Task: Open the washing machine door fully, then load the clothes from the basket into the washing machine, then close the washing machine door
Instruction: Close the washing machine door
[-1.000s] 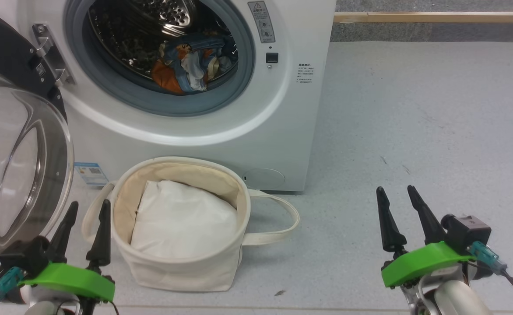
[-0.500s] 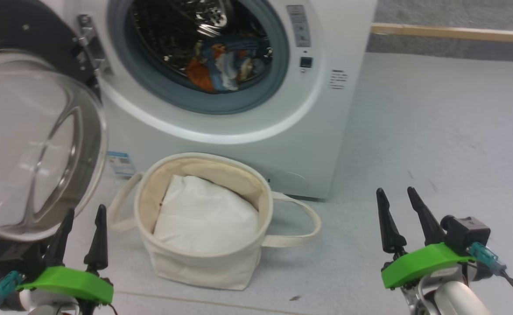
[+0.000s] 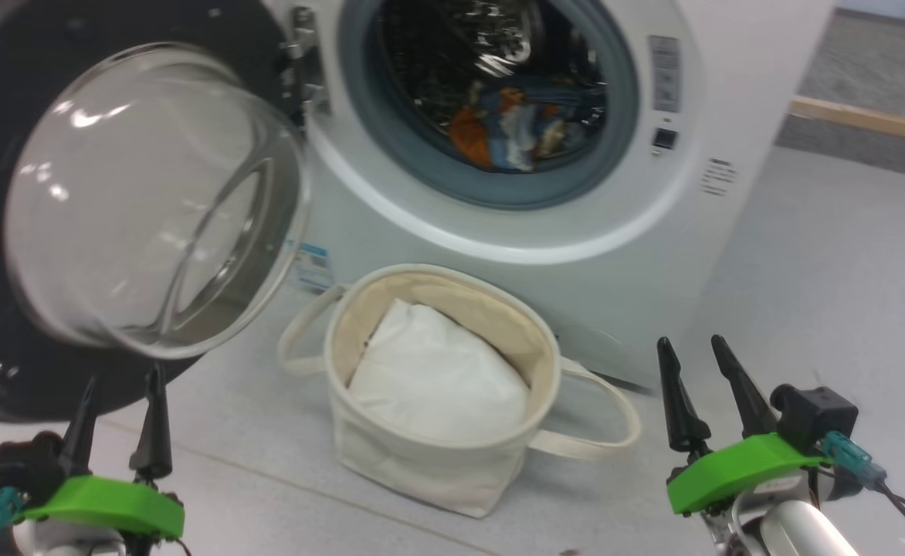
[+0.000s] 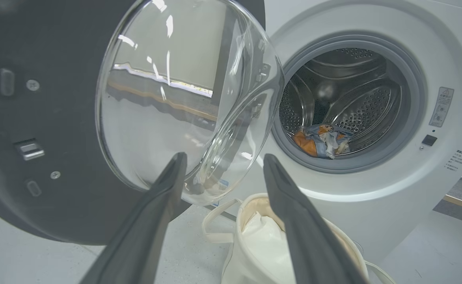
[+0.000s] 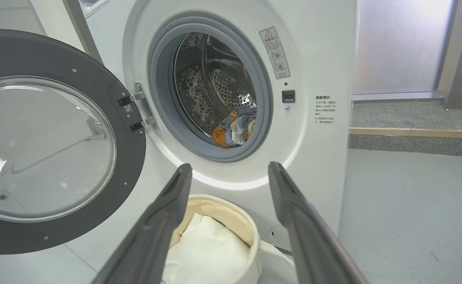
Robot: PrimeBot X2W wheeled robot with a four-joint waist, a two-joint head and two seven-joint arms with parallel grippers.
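head camera: swung left versus a second ago, so the whole scene sits further right and tilted. The things keep their places relative to each other.
floor (image 3: 846, 270): pale grey, carries the machine and the basket.
washing machine (image 3: 746, 93): white front-loader, opening uncovered, grey gasket (image 3: 421, 166) and steel drum (image 3: 452, 46) exposed.
door (image 3: 190, 31): swung wide on its hinge to the machine's left. Much more of the black rim and the glass bowl (image 3: 151, 201) is in frame than before.
basket (image 3: 421, 471): on the floor just in front of the machine, below the opening, upright, loop handles drooping either side. Same spot as before.
white pad (image 3: 441, 371): lying in the basket, unchanged.
left hand (image 3: 123, 378): low left, fingers spread, nothing between them, close under the door's lower rim. The wrist view looks at the bowl's lower edge.
right hand (image 3: 689, 340): low right, fingers spread, empty, over bare floor right of the basket.
clothes (image 3: 510, 131): blue-orange-cream bundle at the bottom of the drum, as before.
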